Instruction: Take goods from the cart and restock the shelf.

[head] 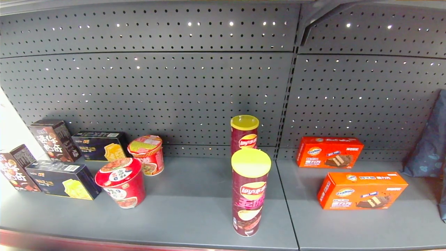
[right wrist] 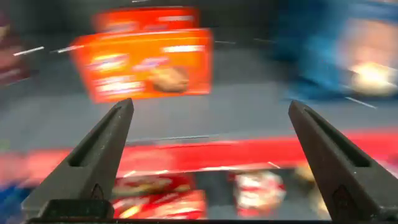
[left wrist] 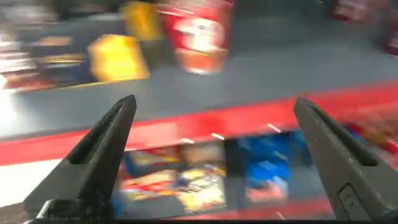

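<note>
Standing upright near the middle of the grey metal shelf (head: 195, 209): two maroon cylindrical chip cans with flat yellow plastic lids, the front can (head: 249, 195) partly covering the rear can (head: 244, 137). Sitting to their left: two red tapered noodle cups with printed lids, the front cup (head: 122, 183) and the rear cup (head: 148, 153). Lying beyond those: two dark navy cardboard boxes (head: 64, 179) (head: 101, 145). Standing at the far left: two dark brown cardboard boxes (head: 54, 139) (head: 14, 169), the nearer being cut off by the edge. Lying right of the cans, one behind the other and apart: two glossy orange cardboard boxes (head: 329, 151) (head: 360, 191). Being cut off at the far right: a dark blue patterned bag (head: 430, 143). Rising behind: a grey perforated back panel (head: 156, 90).

Hovering before the red shelf edge strip (left wrist: 217, 127): the left gripper (left wrist: 214, 155), its two dark wedge-shaped fingers spreading wide and gripping nothing. Hanging likewise before the orange boxes: the right gripper (right wrist: 211, 155), fingers also gaping apart, gripping nothing. Showing below the strip: blurred colourful packages (left wrist: 180, 183), too smeared for counting.
</note>
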